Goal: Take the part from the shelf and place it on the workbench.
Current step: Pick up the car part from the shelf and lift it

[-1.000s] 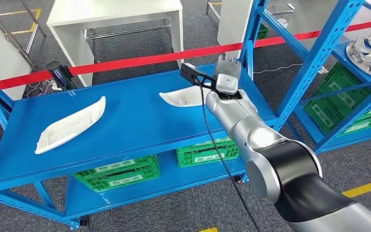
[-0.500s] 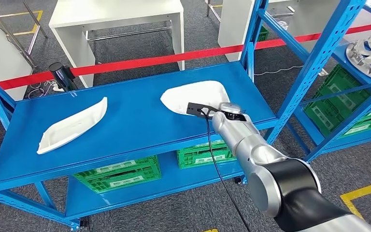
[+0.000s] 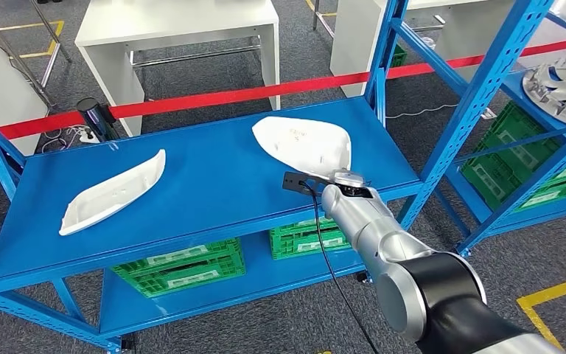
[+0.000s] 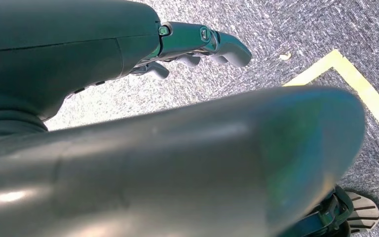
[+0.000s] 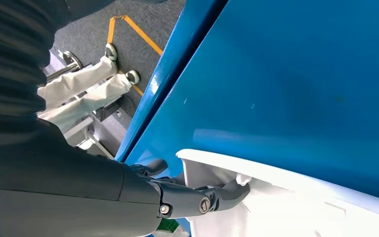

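grey carpet runs under a blue workbench (image 3: 191, 184), with a red barrier tape (image 3: 214, 92) stretched behind it and a white table (image 3: 177, 22) further back. on the workbench's top, near its right end and toward the front edge, a white moulded part (image 3: 304, 144) sits tilted, its near side lifted where the right hand (image 3: 343, 179) meets it. the silver right arm (image 3: 383, 243) reaches in from the front right corner, a black cable (image 3: 324, 243) hanging from the wrist. in the right wrist view the hand's dark fingers (image 5: 222, 195) are pushed under the pale rim of the part (image 5: 276, 197), tipping it up without gripping it, with the blue top (image 5: 301, 74) just behind. a second white part (image 3: 110, 193) lies flat near the left end of the workbench, well apart from the first. green crates (image 3: 180, 264) stand on the lower level. to the right, a blue shelf rack (image 3: 501, 81) carries a silver finned wheel (image 3: 564, 85) and more green crates (image 3: 530, 147). the left hand (image 4: 197, 44) hangs over carpet beside a yellow floor line (image 4: 355, 94), its fingers loosely apart and holding nothing.
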